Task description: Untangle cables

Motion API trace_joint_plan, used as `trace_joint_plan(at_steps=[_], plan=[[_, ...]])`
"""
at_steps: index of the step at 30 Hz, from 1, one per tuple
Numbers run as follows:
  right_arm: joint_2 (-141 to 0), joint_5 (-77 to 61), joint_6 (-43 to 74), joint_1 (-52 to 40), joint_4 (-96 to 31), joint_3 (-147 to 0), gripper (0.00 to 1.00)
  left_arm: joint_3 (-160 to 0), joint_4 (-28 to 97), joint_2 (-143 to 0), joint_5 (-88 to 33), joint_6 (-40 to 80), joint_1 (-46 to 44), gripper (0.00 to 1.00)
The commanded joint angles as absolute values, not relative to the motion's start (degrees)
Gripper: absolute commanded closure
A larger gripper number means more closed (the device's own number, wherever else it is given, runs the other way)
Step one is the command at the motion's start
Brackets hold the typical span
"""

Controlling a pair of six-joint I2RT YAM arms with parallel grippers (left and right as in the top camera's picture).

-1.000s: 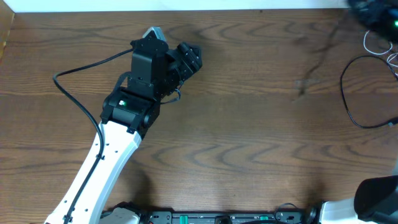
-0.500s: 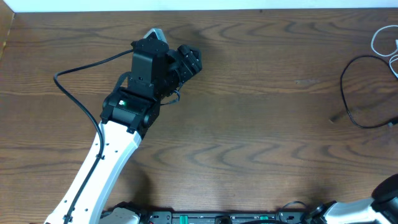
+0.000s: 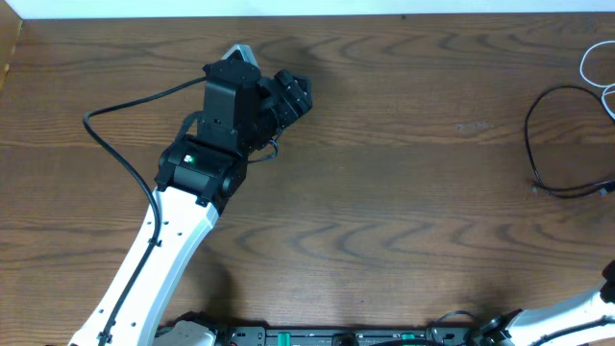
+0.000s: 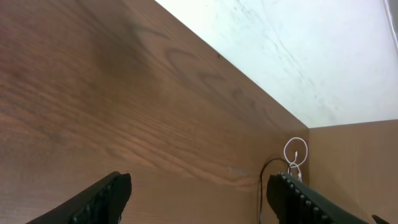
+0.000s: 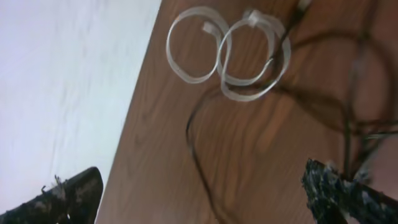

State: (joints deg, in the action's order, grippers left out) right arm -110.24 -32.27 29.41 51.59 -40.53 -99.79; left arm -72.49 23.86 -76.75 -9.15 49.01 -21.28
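Desk: a brown wood-grain desk (image 3: 384,221) seen from above, with a pale wall (image 4: 298,56) running along its far edge.
Left arm: a white-and-black robot arm (image 3: 163,250) reaches from the near-left corner toward the far-left part of the desk. A thick black wire (image 3: 96,115) fixed to it loops over the wood on its left side.
Left pincer: the black left pincer (image 4: 199,183) hangs over bare wood. Its two ribbed fingers (image 4: 106,196) are spread apart and nothing is between them. From above it (image 3: 293,91) points toward the far right.
Black cable: a thin, flexible black cable (image 3: 530,144) lies in an open loop at the desk's right edge, well apart from the left pincer.
White cable: a thin white cable (image 5: 230,56) lies in two round loops at the far-right corner, just beyond the black cable (image 5: 199,137). In the right wrist view a black strand crosses the right-hand white loop.
Right arm: only a white section (image 3: 577,308) shows from above, at the near-right corner.
Right pincer: the dark right pincer (image 5: 199,186) has its fingers (image 5: 339,186) spread wide and pinches nothing. The view is blurred. A black strand runs close by one finger, and I cannot tell whether they touch.
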Motion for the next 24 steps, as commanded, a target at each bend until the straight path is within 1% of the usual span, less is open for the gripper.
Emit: trace_joint_plan(at_steps=[1,8,13,14,15,17,21,24], plan=[[-108.4,-35.6,25.1,47.8,-47.5,-100.8,0.01,-72.9,24.0,-77.1,-9.8,42.9,-21.3,0.25],[-107.0,-35.6,11.6,36.4,-64.3,-100.8,0.01,-72.9,24.6,-77.1,-9.8,22.7,-21.3,0.25],[-106.5,-38.1,1.0,25.9,-71.6,-100.8,0.01,-72.9,28.9,-77.1,-9.8,8.0,-21.3,0.25],[-106.1,-36.7,-0.4,21.3,-72.7,-100.8,0.03,-72.9,31.2,-77.1,-9.3,3.9,-21.3,0.15],[-105.8,-35.5,-0.3,18.9,-72.8,-100.8,0.04,-72.9,32.5,-77.1,-8.7,2.3,-21.3,0.02],[-104.8,-32.5,-0.2,14.8,-72.5,-100.9,0.08,-72.9,35.7,-77.1,-6.8,1.7,-21.3,0.02],[-101.3,-23.9,2.4,8.1,-71.4,-102.3,0.08,-72.9,41.5,-77.1,-6.5,1.7,-21.3,0.02],[-97.3,-15.3,2.9,4.0,-73.1,-104.9,0.07,-72.9,42.2,-77.1,-6.8,1.7,-21.3,0.02]])
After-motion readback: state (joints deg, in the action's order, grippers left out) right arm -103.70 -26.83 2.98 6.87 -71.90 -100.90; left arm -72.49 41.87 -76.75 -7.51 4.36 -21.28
